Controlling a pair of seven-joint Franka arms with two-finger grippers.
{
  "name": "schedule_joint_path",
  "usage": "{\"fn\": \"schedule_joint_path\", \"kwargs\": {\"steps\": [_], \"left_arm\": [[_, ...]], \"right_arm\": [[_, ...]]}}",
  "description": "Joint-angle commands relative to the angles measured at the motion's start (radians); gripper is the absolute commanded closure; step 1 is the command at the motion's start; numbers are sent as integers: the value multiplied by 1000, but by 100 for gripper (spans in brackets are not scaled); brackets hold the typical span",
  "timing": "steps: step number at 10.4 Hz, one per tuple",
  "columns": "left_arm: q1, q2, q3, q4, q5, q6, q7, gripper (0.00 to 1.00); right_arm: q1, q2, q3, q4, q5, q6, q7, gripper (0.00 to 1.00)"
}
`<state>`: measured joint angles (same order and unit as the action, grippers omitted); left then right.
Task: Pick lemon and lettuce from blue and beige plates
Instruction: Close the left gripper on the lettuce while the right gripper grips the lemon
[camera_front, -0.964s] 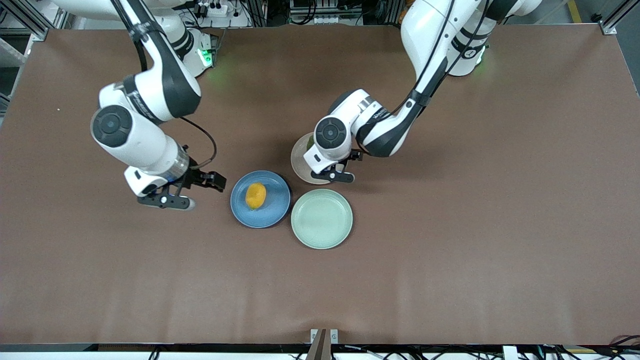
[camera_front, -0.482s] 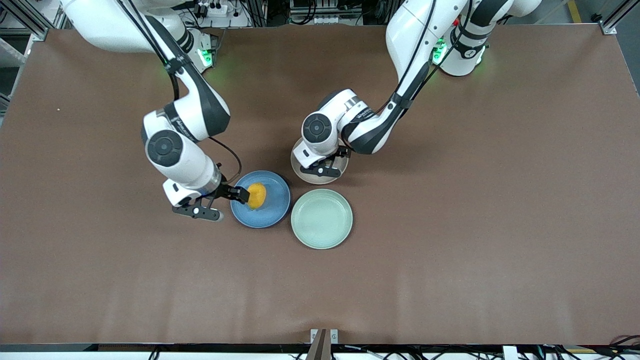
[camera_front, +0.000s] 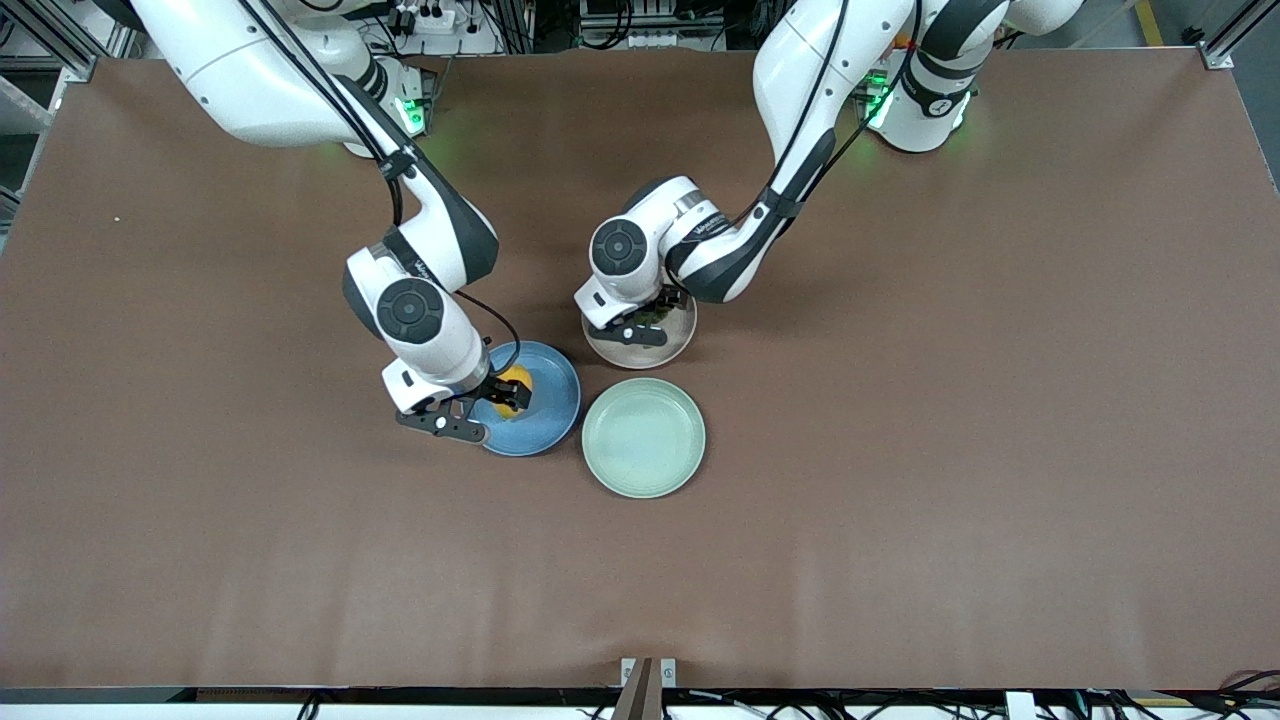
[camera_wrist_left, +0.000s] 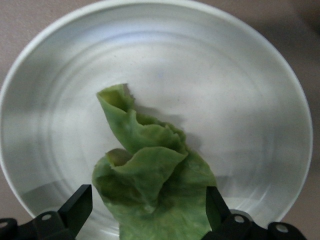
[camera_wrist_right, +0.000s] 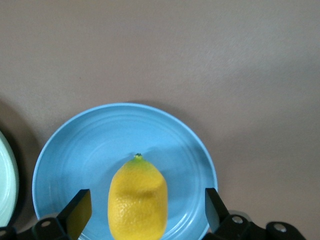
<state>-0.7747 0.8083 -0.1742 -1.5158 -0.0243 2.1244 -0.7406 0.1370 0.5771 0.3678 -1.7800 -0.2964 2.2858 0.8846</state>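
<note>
The yellow lemon (camera_wrist_right: 137, 202) lies on the blue plate (camera_wrist_right: 75, 160). My right gripper (camera_wrist_right: 145, 209) is open and still well above that plate, with the lemon below, between the lines of its fingers, and a gap on both sides. In the front view the right gripper (camera_front: 497, 397) covers most of the lemon (camera_front: 517, 381) on the blue plate (camera_front: 550, 412). The green lettuce (camera_wrist_left: 150, 175) lies on the beige plate (camera_wrist_left: 240, 100). My left gripper (camera_wrist_left: 148, 207) is open and straddles the lettuce's near end. In the front view the left gripper (camera_front: 640, 322) hangs over the beige plate (camera_front: 672, 345).
An empty mint-green plate (camera_front: 643, 437) sits beside the blue plate, nearer to the front camera than the beige plate; its rim shows in the right wrist view (camera_wrist_right: 5, 185). All three plates stand close together on the brown table (camera_front: 900, 450).
My right gripper has swung from the bare table beside the blue plate to over the lemon. My left gripper has shifted from the beige plate's edge to over the lettuce.
</note>
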Motion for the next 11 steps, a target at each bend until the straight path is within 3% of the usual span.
{"fn": "schedule_joint_path", "kwargs": {"steps": [1,2,3,4,6,9,11], "left_arm": [[-23,19,15,25,23,14,-37,0],[-24,20,15,25,23,20,-60,35],[-23,23,13,25,23,20,-106,84],[-24,23,15,25,23,20,-129,100],[-24,20,15,25,24,20,-129,100],[-29,12,15,26,23,20,-172,100],[-29,-7,15,28,23,20,-180,100]], "right_arm": [[-2,20,26,-6,-56,9,72,0],[1,32,29,-6,-84,15,103,0],[7,43,31,-6,-108,20,126,0],[10,53,31,-10,-128,32,135,0],[13,55,30,-54,-156,111,168,0],[13,82,31,-58,-236,120,237,0],[13,90,31,-58,-242,120,238,0]]}}
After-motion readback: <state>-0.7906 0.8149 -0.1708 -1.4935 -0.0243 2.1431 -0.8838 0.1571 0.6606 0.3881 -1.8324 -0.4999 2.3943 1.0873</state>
